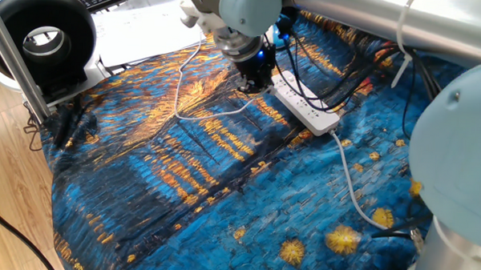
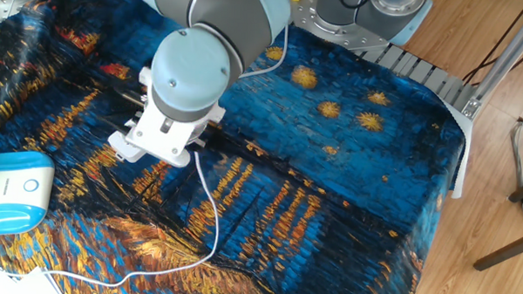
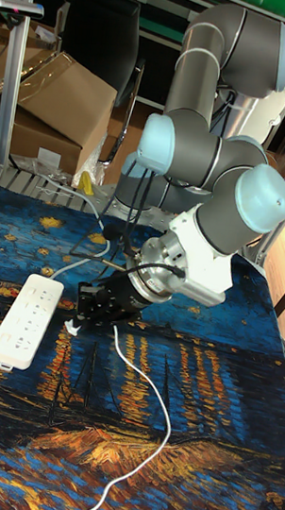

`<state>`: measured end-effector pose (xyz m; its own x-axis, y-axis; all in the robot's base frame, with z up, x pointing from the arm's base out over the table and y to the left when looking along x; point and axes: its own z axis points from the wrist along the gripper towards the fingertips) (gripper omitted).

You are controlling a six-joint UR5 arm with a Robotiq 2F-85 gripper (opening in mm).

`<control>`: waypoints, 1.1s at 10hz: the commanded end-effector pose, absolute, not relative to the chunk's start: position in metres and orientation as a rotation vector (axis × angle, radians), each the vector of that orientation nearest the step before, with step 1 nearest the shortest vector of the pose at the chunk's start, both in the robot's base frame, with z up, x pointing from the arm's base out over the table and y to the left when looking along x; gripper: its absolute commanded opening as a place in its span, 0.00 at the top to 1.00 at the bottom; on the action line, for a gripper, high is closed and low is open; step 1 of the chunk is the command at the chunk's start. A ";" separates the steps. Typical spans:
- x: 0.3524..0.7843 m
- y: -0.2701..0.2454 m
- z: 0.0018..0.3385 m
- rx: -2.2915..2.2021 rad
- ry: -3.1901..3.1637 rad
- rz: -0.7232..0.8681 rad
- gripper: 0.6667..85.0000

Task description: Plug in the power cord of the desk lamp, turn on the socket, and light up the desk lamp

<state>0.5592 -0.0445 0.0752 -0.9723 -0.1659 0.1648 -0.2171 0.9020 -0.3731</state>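
1. So right now the claw (image 3: pixel 81 317) is pinched down on the plug end of the power cord (image 3: pixel 145 376). You can see a bit of white poking out of the fingertips in the tall view, so the jaws look nearly closed around it. How square the plug sits in there, no idea, it's too small to make out.

2. The socket (image 3: pixel 26 317) is just beside the claw tip, off to the side it's pointing at, lying flat on the painted cloth (image 1: pixel 182 197). The plug doesn't look seated yet. It seems to hang right at the near edge of the strip, not over an outlet.

3. Biggest risk imo: the prongs miss the holes. The strip is loose on a wrinkly cloth, so a push that's slightly off would probably just shove the whole thing away instead of plugging in.

4. If the plug is tilted in the grip, it could twist or pop out when it meets resistance.

5. The cord trails away behind the claw in a long loop across the cloth. If that slack catches on a fold, it could tug the plug sideways mid-insert.

6. Black cables (image 1: pixel 323 78) hang close behind the claw over the strip, and might snag too.
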 end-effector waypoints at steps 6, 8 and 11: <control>0.562 -0.105 0.082 0.200 -2.997 0.501 0.99; 0.553 -0.092 0.076 0.156 -2.978 0.406 0.99; 0.523 -0.028 0.072 -0.316 -2.891 0.080 0.99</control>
<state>0.5389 -0.0647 0.0720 -0.9850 0.0375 0.1687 0.0039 0.9808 -0.1951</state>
